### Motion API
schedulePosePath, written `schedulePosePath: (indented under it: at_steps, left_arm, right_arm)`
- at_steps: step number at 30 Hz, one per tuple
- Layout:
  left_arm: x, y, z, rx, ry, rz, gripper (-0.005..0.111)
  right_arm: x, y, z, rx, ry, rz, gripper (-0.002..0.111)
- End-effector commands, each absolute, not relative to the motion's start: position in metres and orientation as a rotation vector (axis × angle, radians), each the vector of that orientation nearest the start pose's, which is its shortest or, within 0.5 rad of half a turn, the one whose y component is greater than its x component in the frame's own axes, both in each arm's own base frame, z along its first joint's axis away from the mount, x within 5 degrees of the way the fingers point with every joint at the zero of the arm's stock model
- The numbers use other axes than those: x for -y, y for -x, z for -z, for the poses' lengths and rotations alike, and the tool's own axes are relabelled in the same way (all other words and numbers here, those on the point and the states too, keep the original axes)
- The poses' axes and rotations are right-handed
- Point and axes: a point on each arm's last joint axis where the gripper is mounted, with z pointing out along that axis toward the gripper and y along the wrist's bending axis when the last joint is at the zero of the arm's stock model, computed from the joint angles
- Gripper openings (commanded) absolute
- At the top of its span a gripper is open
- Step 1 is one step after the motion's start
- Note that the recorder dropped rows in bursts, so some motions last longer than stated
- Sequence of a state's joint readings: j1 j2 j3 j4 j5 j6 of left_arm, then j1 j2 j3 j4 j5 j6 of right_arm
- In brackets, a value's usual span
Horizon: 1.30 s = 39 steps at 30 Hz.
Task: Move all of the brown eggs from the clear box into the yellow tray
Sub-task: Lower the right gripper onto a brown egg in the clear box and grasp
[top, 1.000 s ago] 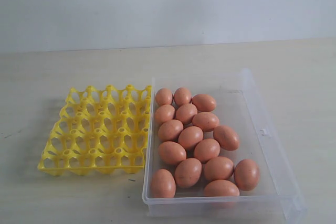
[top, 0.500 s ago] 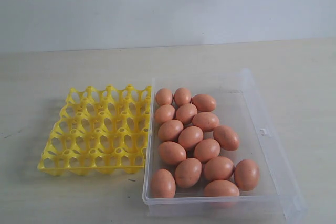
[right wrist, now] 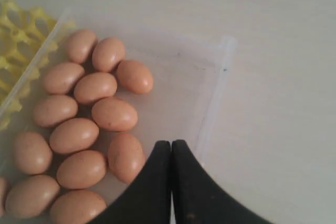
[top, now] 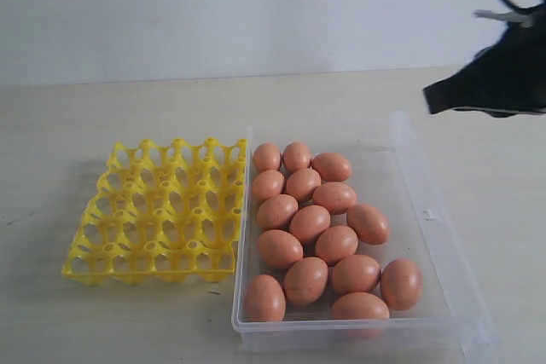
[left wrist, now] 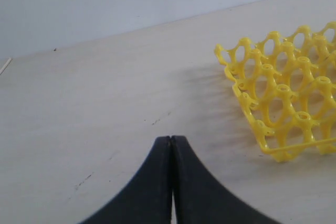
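Several brown eggs [top: 309, 223] lie clustered in the clear box, from its left wall to past the middle. Beside it on the left stands the yellow tray [top: 158, 210], all its cups empty. My right gripper [top: 431, 100] hangs shut above the box's far right corner, holding nothing. In the right wrist view its tips [right wrist: 171, 142] are over the box's bare floor near the wall [right wrist: 210, 114], just beside the eggs [right wrist: 94, 87]. My left gripper [left wrist: 171, 138] is shut and empty over bare table, with the tray [left wrist: 283, 93] off to one side. It is outside the exterior view.
A pale wooden table [top: 102, 117] carries everything, with a white wall behind it. The box has a small latch tab [top: 429, 213] on its right wall. A strip of the box floor along the right wall holds no eggs.
My right arm has come into the exterior view at the top right, where nothing showed before. Eggs, box and tray have not moved.
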<state>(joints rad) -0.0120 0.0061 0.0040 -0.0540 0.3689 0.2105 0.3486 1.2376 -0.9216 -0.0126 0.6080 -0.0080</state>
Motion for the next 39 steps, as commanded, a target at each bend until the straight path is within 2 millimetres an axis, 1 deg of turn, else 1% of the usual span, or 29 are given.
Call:
schedulePosePath:
  at_steps: [1, 4, 7, 10, 12, 14, 16, 22, 25, 29, 33, 39]
  left_arm:
    - [0.003, -0.053, -0.181, -1.837, -0.16, -0.076, 0.0]
    - [0.003, -0.053, -0.181, -1.837, -0.16, -0.076, 0.0]
    - [0.003, -0.053, -0.181, -1.837, -0.16, -0.076, 0.0]
    - [0.003, -0.053, -0.181, -1.837, -0.16, -0.076, 0.0]
    - [0.003, -0.053, -0.181, -1.837, -0.16, -0.076, 0.0]
    - [0.003, -0.053, -0.181, -1.837, -0.16, -0.076, 0.0]
    - [0.003, -0.053, -0.181, -1.837, -0.16, -0.076, 0.0]
    - [0.003, -0.053, -0.181, -1.837, -0.16, -0.076, 0.0]
    - [0.003, -0.053, -0.181, -1.837, -0.16, -0.076, 0.0]
    - [0.003, -0.053, -0.181, -1.837, -0.16, -0.076, 0.0]
    - [0.003, -0.053, -0.181, -1.837, -0.16, -0.076, 0.0]
    - [0.003, -0.053, -0.181, -1.837, -0.16, -0.076, 0.0]
  right_arm:
    - [-0.116, -0.273, -0.285, -2.497, 0.635, -0.078, 0.0]
    - [-0.13, -0.297, -0.272, -2.571, 0.709, -0.056, 0.0]
    - [-0.14, -0.32, -0.257, -2.675, 0.763, -0.026, 0.009]
    - [-0.15, -0.338, -0.246, -2.763, 0.839, -0.032, 0.028]
    - [-0.157, -0.347, -0.239, -2.774, 0.874, -0.041, 0.04]
    - [-0.162, -0.356, -0.235, -2.768, 0.883, -0.055, 0.047]
    - [-0.168, -0.362, -0.23, -2.764, 0.912, -0.067, 0.047]
    - [-0.177, -0.38, -0.212, -2.757, 0.965, -0.065, 0.047]
    - [-0.179, -0.385, -0.205, -2.743, 1.034, -0.056, 0.048]
    - [-0.181, -0.39, -0.195, -2.742, 1.069, -0.052, 0.052]
    - [-0.183, -0.395, -0.184, -2.715, 1.155, -0.042, 0.052]
    - [-0.187, -0.406, -0.179, -2.656, 1.164, -0.022, 0.052]
